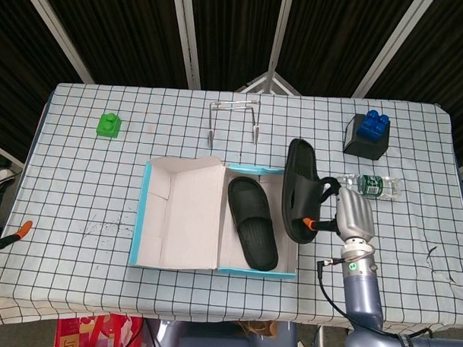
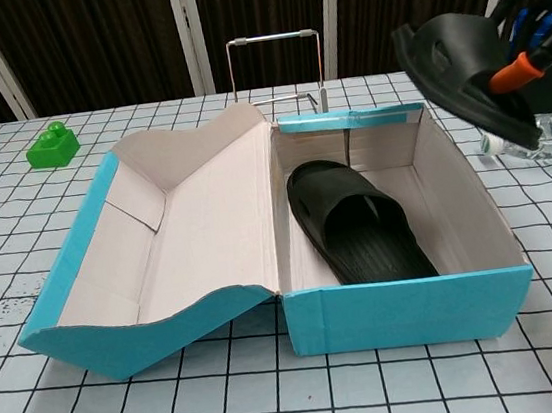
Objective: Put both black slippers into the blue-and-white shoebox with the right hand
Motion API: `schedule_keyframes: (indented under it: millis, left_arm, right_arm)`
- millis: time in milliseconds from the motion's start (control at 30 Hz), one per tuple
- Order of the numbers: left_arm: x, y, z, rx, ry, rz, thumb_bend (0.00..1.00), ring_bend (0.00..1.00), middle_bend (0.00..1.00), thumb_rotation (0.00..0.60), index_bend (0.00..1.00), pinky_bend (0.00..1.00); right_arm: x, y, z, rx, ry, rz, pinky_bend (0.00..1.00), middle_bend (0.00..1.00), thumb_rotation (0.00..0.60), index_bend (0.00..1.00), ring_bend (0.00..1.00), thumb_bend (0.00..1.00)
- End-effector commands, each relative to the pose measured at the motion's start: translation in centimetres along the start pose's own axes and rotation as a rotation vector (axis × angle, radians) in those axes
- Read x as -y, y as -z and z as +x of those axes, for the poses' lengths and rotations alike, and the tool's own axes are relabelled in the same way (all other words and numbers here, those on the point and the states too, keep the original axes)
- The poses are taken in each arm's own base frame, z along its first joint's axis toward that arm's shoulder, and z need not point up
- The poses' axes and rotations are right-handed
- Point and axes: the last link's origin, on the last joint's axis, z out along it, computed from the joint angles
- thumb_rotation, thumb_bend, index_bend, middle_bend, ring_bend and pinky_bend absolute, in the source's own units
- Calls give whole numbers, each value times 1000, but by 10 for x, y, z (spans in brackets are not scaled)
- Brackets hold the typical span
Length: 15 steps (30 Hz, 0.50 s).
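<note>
Over the box's (image 1: 183,217) right edge I've got my right hand (image 1: 352,214) with fingers (image 1: 322,193) wrapped around the second slipper (image 1: 299,189), held up off the worktop (image 1: 86,191), tilted on edge, above the right wall. First slipper (image 1: 253,221) lies flat inside the box, right compartment, sole down. Bottle (image 1: 372,185) sits just behind my hand. Left hand is only partly visible, at the left edge of the head view.

A silver-grey right hand (image 1: 354,215) with an orange fingertip (image 1: 309,221) is showing above a blue-grey forearm (image 1: 362,294) trailing a black cable (image 1: 326,281).
</note>
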Motion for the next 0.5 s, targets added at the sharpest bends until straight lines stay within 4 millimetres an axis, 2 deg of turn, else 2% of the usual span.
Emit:
schedule_keyframes:
  millis: [33,233,500]
  left_arm:
    - [3,-5,-8,33,21,7,227,0,0,600,191,117]
    - [7,-10,-12,50,55,13,227,0,0,600,190,117]
    - [11,-12,-2,-16,80,17,227,0,0,600,190,117]
  right_arm:
    - [4,15,3,8,-100,-105,1000,483,600,823,1000,525]
    - [11,24,-10,12,-155,-167,1000,483,600,823,1000,554]
    - [26,35,-29,29,-181,-153,1000,484,600,823,1000,555]
